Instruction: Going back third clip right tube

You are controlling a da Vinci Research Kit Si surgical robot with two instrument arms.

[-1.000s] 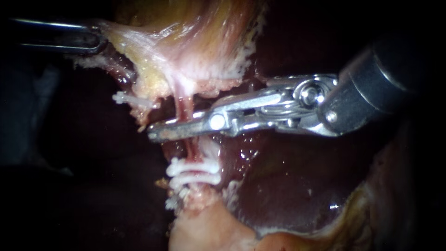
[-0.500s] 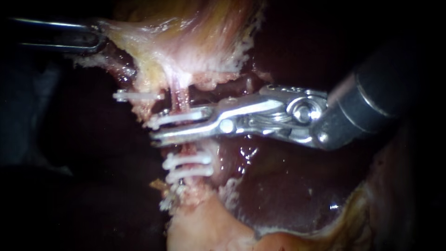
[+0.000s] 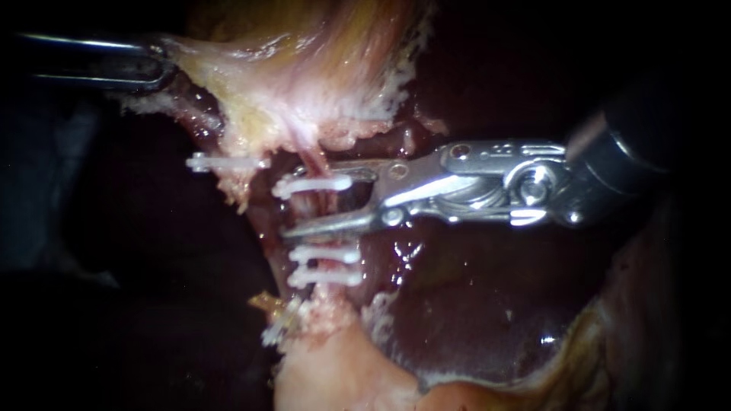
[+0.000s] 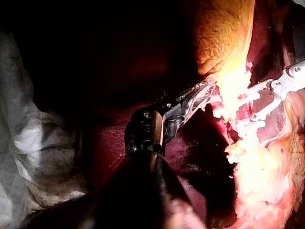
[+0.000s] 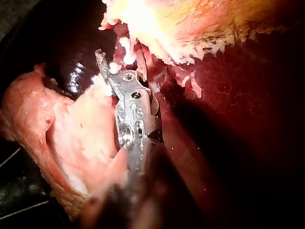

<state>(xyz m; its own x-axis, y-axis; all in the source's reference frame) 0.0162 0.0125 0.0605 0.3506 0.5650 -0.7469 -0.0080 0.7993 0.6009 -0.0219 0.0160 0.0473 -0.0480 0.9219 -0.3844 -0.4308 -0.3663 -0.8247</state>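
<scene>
I am pinching the gallbladder (image 3: 304, 68) with my left instrument (image 3: 156, 67). The 3rd clip (image 3: 312, 184) is sitting on the right tube (image 3: 311, 161), with my right instrument (image 3: 320, 204) straddling it, jaws spread. A crooked retreat is risking a jaw snagging that clip loose.

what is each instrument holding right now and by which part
The left instrument grips the gallbladder tissue at its stretched upper-left edge. The right instrument holds nothing: it stands open at the tube, beside the white clip on it.
</scene>
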